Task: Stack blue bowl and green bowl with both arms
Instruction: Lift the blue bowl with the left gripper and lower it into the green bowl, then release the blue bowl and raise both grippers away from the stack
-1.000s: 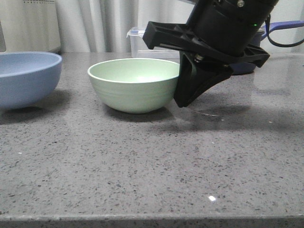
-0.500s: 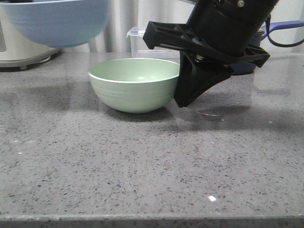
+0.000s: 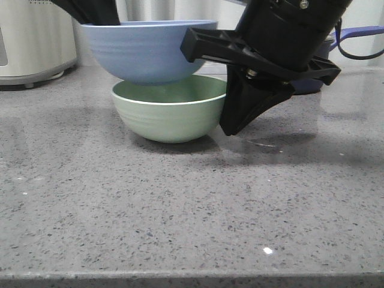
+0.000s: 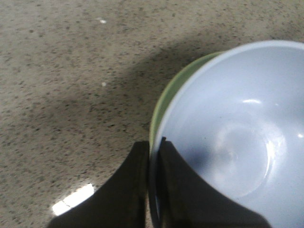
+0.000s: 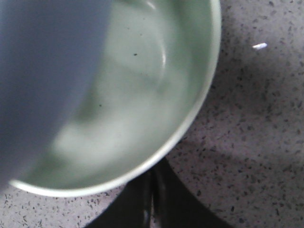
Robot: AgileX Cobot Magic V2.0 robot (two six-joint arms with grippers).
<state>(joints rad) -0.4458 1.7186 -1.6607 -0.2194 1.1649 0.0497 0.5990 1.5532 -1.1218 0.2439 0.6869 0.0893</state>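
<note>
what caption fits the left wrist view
Left tool pinches the blue bowl by its rim above the green bowl.

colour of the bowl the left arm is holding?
Pale periwinkle blue. The blue bowl shows best in the front view.

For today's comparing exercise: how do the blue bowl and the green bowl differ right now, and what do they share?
The blue bowl is held up by its rim in the left hand, while the green bowl sits on the counter with the right hand resting beside its rim. The blue bowl is periwinkle; the green bowl is mint with a paler rim. The blue bowl is above, its base dipping into the green bowl. Both are round, matte, upright, empty and similar in size.
</note>
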